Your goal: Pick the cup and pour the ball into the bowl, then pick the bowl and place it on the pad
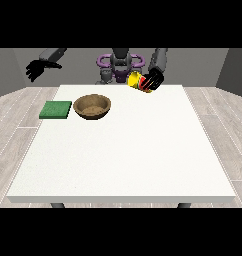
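A yellow cup (135,80) with a red part hangs tilted above the table's far edge, its mouth turned toward the view's left. The hand at the view's right (154,80) is shut on it, fingers curled round its side. The ball does not show. A brown wooden bowl (92,106) stands on the white table (123,150), left of centre and well to the left of the cup. A green square pad (56,109) lies flat just left of the bowl. The hand at the view's left (37,68) hangs in the air beyond the table's far left corner, fingers relaxed and holding nothing.
The robot's torso (120,65) stands behind the table's far edge. Wooden floor surrounds the table on all sides.
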Action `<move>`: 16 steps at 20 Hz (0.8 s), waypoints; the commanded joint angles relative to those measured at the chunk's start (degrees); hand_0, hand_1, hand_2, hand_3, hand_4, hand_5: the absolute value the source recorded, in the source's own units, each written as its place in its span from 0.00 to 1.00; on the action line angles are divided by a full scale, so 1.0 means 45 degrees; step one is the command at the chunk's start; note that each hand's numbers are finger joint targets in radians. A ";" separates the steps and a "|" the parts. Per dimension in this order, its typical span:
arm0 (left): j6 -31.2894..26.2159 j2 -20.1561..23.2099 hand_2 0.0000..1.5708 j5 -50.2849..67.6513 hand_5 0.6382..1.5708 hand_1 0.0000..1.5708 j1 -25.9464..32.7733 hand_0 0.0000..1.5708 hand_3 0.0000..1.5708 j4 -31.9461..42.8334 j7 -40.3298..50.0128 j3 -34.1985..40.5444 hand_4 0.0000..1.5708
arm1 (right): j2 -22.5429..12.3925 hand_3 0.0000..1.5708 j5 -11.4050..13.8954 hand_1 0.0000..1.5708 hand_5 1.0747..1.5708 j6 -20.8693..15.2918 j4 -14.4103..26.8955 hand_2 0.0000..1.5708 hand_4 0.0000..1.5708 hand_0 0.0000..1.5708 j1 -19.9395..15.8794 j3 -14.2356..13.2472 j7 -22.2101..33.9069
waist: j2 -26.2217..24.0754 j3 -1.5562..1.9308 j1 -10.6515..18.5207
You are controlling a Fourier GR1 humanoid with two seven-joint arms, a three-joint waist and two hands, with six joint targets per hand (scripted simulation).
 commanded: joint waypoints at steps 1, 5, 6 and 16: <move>0.0211 -0.0733 1.00 -0.2304 1.00 0.87 -0.0694 0.87 1.00 -0.0104 0.2406 -0.1737 0.68 | 0.0057 0.00 0.0132 0.00 0.97 -0.0262 0.1320 0.00 0.00 0.00 0.0220 -0.0305 -0.0570 | -0.0602 0.0007 0.0916; -0.0043 -0.1087 1.00 -0.3143 1.00 0.87 -0.0165 0.87 1.00 -0.0917 0.3086 -0.2026 0.68 | -0.0068 0.00 0.0401 0.00 0.97 -0.0249 0.1862 0.12 0.00 0.00 0.0305 -0.0291 -0.1502 | -0.0387 -0.0024 0.1155; 0.0003 -0.1193 1.00 -0.3426 1.00 0.87 -0.0637 0.87 1.00 -0.0834 0.3841 -0.1841 0.68 | -0.0208 0.00 0.0263 0.00 0.97 0.0048 0.1782 0.05 0.00 0.00 0.0195 -0.0296 -0.1417 | -0.0331 -0.0026 0.0765; -0.0987 -0.1645 1.00 -0.6525 1.00 0.43 -0.1161 0.43 0.98 -0.1460 0.7120 -0.4595 0.57 | -0.0857 0.00 0.0267 0.00 0.96 0.0458 0.2622 0.00 0.00 0.00 -0.0533 -0.0270 -0.0913 | -0.0636 -0.0025 0.0494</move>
